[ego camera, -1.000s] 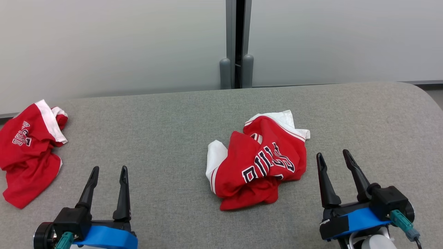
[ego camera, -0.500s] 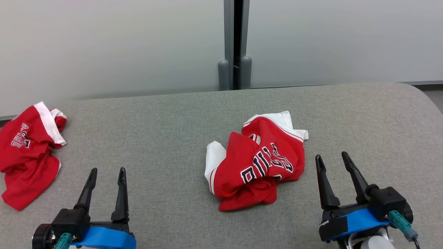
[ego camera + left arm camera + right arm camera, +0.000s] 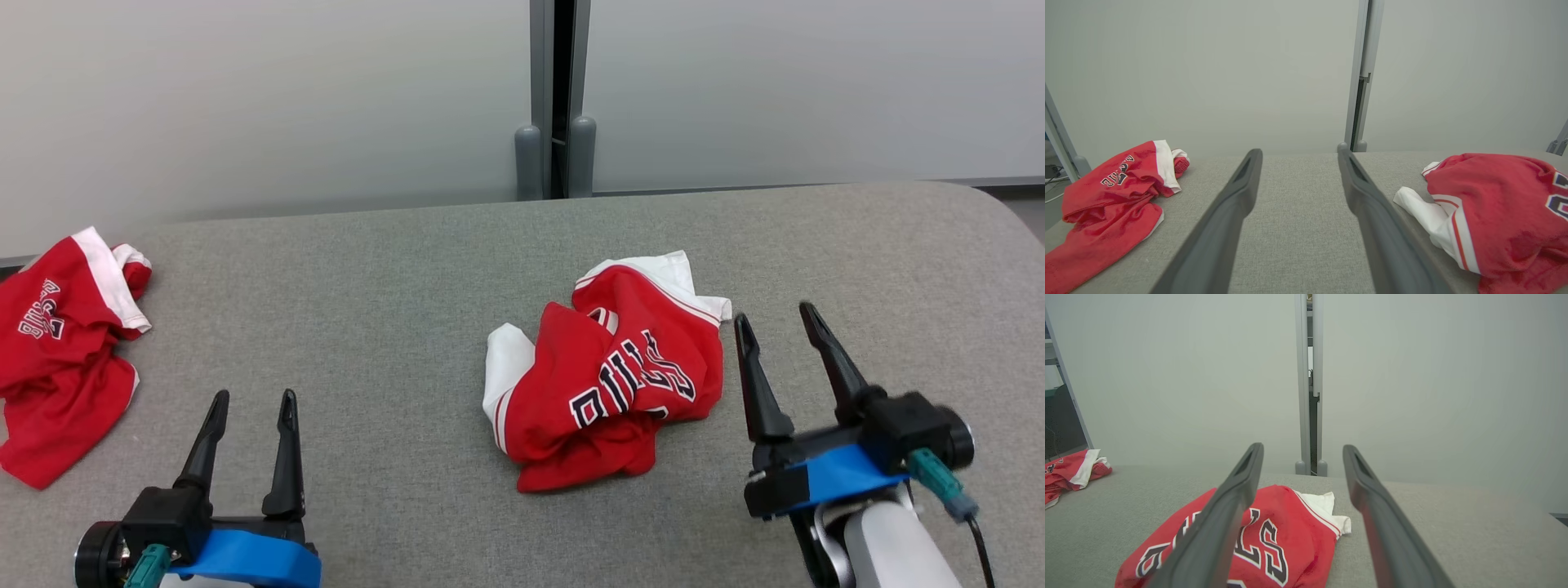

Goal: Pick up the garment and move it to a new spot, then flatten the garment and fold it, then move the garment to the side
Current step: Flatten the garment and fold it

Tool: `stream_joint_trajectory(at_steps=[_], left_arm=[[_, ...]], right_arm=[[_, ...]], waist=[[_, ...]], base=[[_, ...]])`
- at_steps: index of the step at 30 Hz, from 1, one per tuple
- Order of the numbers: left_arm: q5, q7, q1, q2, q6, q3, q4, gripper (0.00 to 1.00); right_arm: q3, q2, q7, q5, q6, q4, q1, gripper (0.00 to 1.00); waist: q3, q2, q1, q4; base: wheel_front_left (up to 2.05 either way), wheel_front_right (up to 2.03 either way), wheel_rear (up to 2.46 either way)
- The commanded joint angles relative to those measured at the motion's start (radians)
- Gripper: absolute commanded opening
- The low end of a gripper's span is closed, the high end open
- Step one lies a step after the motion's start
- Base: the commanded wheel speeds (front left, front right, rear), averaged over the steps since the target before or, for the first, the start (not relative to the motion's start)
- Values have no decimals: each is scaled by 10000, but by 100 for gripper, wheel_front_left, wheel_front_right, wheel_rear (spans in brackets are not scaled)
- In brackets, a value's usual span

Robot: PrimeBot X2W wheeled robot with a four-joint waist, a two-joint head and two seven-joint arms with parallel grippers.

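The garment [image 3: 612, 384] is a crumpled red jersey with white trim and dark lettering, lying in a heap mid-table. My right gripper [image 3: 775, 315] stands open just to its right, fingers apart with nothing between them, not touching the cloth. In the right wrist view the garment [image 3: 1290, 535] lies low and left, partly behind the left finger of that gripper [image 3: 1303, 447]. My left gripper [image 3: 254, 398] is open near the table's front left, well away from the heap. In the left wrist view the gripper [image 3: 1298, 150] frames bare table, with the garment [image 3: 1502, 208] at the right.
A second red garment [image 3: 57, 343] lies bunched at the table's far left edge, also seen as a red heap [image 3: 1114, 192]. The grey fabric table [image 3: 367, 286] ends at pale wall panels with a grey post [image 3: 555, 98]. The table's right corner is rounded.
My right gripper has moved forward alongside the garment's right edge, still open. The head camera shifted slightly. The left gripper and both garments have stayed put.
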Motion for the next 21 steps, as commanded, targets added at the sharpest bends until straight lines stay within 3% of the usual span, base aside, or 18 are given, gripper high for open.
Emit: stream_joint_trajectory(at_steps=[1,10,21], left_arm=[[60,-30,-169,21,-11,50,-51,100],[-24,-30,-827,-10,20,-290,-41,100],[-399,-30,-1477,-17,339,-959,-317,100]], right_arm=[[120,-131,-6,-110,0,-54,-421,100],[135,-1044,-6,-457,-1,959,-2955,100],[33,-1925,471,-333,-1,4744,-5502,100]], waist=[[145,0,0,-24],[934,0,0,420],[2004,0,0,897]], base=[[0,0,0],[0,0,0],[0,0,0]])
